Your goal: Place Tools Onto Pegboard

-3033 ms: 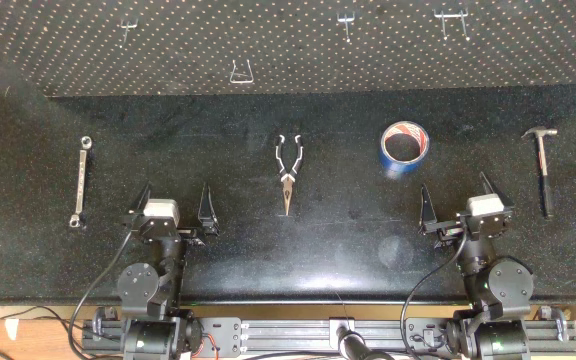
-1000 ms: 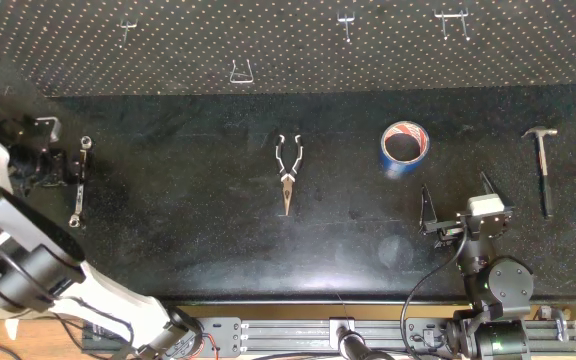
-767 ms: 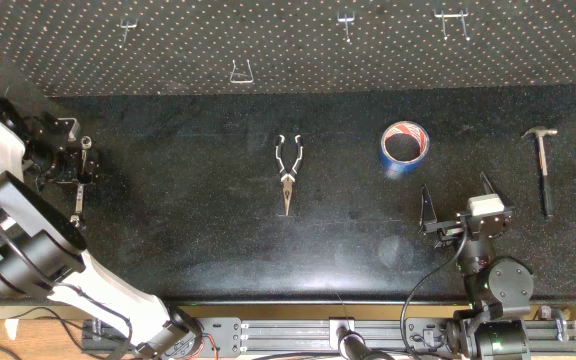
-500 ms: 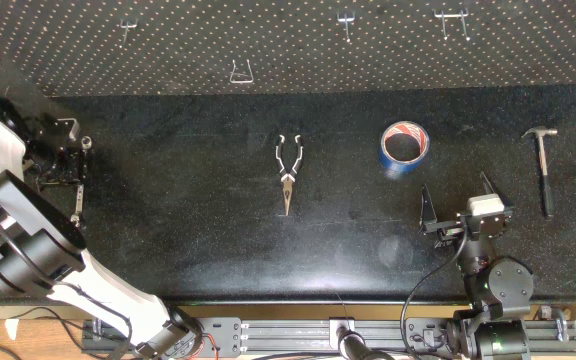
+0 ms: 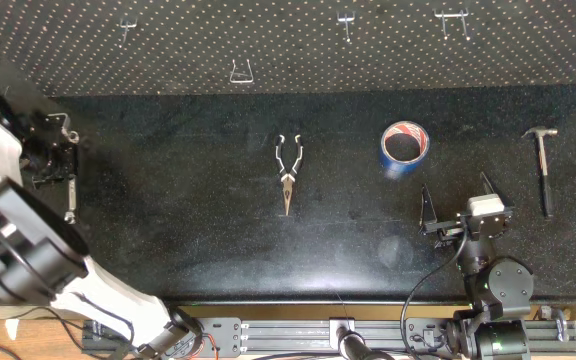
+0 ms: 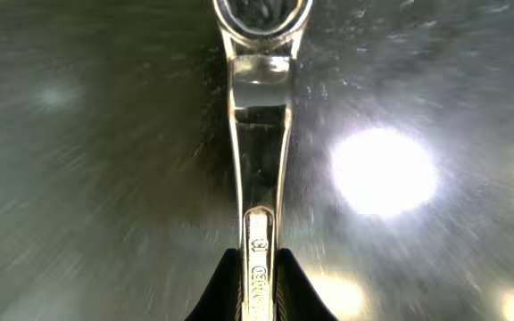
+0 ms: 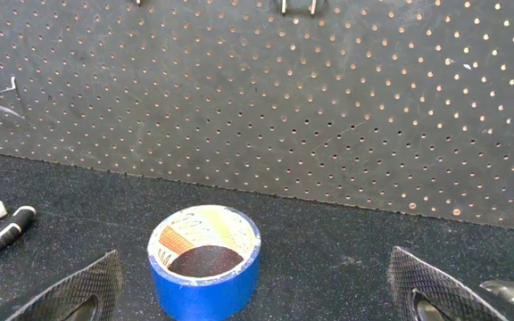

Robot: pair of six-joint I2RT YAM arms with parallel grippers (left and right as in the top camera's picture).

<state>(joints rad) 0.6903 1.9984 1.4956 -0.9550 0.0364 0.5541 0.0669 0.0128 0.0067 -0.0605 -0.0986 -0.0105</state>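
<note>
**Steel wrench (image 6: 257, 169) gripped at far left**

Clamped tight on its shank by the left end effector (image 6: 259, 265), close to the worktop's (image 5: 198, 240) left edge. Spread wide, holding nothing: right end effector (image 5: 457, 198), facing the blue tape roll (image 5: 404, 147). Open room around the pliers (image 5: 288, 172); hammer (image 5: 542, 172) near the right edge.

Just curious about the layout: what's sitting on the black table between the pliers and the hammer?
A blue roll of tape stands between the pliers and the hammer, as the top view shows.
</note>
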